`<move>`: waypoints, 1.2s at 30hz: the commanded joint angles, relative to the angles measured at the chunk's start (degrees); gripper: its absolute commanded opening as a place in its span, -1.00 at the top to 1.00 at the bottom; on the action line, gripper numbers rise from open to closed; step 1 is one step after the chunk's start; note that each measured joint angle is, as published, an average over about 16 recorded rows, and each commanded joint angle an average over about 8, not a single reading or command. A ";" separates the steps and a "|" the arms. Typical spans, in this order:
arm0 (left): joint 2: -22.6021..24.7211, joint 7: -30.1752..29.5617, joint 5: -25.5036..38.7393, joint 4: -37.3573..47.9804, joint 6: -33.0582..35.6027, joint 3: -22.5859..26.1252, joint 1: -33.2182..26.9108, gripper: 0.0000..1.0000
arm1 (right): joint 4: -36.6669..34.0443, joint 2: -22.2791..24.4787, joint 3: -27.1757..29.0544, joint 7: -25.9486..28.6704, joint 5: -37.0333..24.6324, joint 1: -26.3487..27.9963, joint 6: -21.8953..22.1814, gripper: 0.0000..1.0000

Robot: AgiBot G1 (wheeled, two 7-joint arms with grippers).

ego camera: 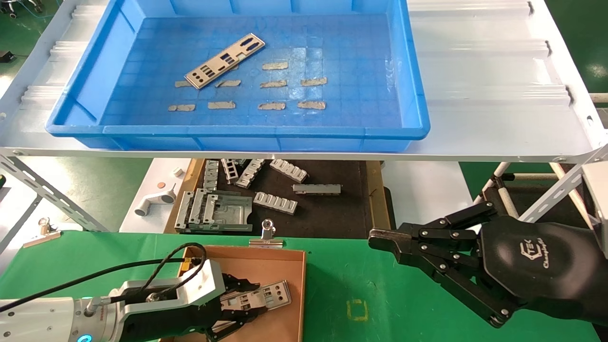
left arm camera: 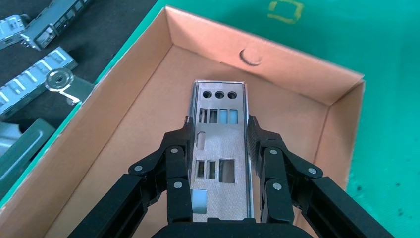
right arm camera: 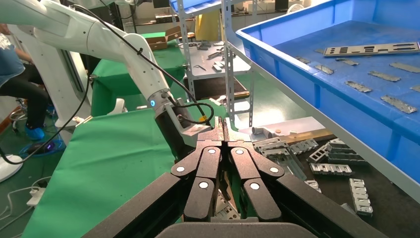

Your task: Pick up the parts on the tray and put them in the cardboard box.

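My left gripper (ego camera: 249,299) is shut on a thin silvery plate (ego camera: 266,294) and holds it inside the brown cardboard box (ego camera: 289,256) at the front left. In the left wrist view the plate (left arm camera: 220,148) sits between the two fingers (left arm camera: 257,139), over the box floor (left arm camera: 148,129). A second plate (ego camera: 224,60) lies at the left of the blue tray (ego camera: 237,128) on the raised shelf. It also shows in the right wrist view (right arm camera: 376,48). My right gripper (ego camera: 380,237) is shut and empty, parked over the green cloth at the right.
A dark mat (ego camera: 327,209) under the shelf holds several chunky grey ribbed metal pieces (ego camera: 275,202). A silver binder clip (ego camera: 267,235) sits on the green cloth's far edge. Tan tape strips (ego camera: 273,105) lie on the tray floor. A yellow square mark (ego camera: 357,311) is on the green cloth.
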 commanded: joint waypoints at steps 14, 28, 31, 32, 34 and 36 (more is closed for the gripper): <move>0.16 0.06 -0.16 0.81 0.57 0.01 -0.23 -1.00 | 0.00 0.00 0.00 0.00 0.00 0.00 0.00 1.00; 0.09 0.22 -0.39 0.79 0.72 -0.07 -0.15 -1.00 | 0.00 0.00 0.00 0.00 0.00 0.00 0.00 1.00; 0.10 0.32 -0.49 0.80 0.67 -0.14 -0.08 -1.00 | 0.00 0.00 0.00 0.00 0.00 0.00 0.00 1.00; 0.09 0.34 -0.53 0.79 0.66 -0.16 -0.05 -1.00 | 0.00 0.00 0.00 0.00 0.00 0.00 0.00 1.00; 0.04 0.36 -0.64 0.74 0.66 -0.21 -0.02 -1.00 | 0.00 0.00 0.00 0.00 0.00 0.00 0.00 1.00; -0.06 0.35 -0.97 0.61 0.72 -0.38 0.00 -1.00 | 0.00 0.00 0.00 0.00 0.00 0.00 0.00 1.00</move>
